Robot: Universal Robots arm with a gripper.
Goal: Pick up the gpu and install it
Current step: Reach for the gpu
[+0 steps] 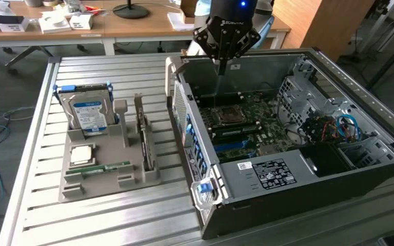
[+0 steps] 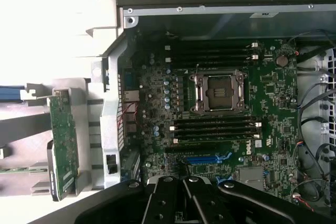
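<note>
You had the slatted counter [image 1: 101, 215] carrying everything. In the exterior view the open computer case [image 1: 266, 210] lay toward three o'clock, and the grey parts holder [image 1: 125, 141] sat just beside it toward nine o'clock. The motherboard [image 1: 266, 110] lay bare on the floor of the case, and its blue expansion slot [image 2: 207, 158] had no card in it, so nothing was installed.

In the holder, the hard drive [image 1: 90, 114] stood upright at the far side from the case. The gpu [image 1: 144, 134] stood on edge in the slot nearest the case wall, well apart from the tool and untouched. By that layout I judged the task to be at its very start: neither the pick-up nor the fitting was done.

Your arm [image 1: 228, 10] came in from twelve o'clock and hung straight down over the rear part of the case, wrist vertical. The end effector [image 1: 219, 70] pointed at the board below, above the area near the processor socket [image 2: 218, 92], at about two o'clock from the gpu. It was clenched with its fingertips [image 2: 167, 183] pressed together, and it grasped nothing. It touched neither the case nor the board.
</note>
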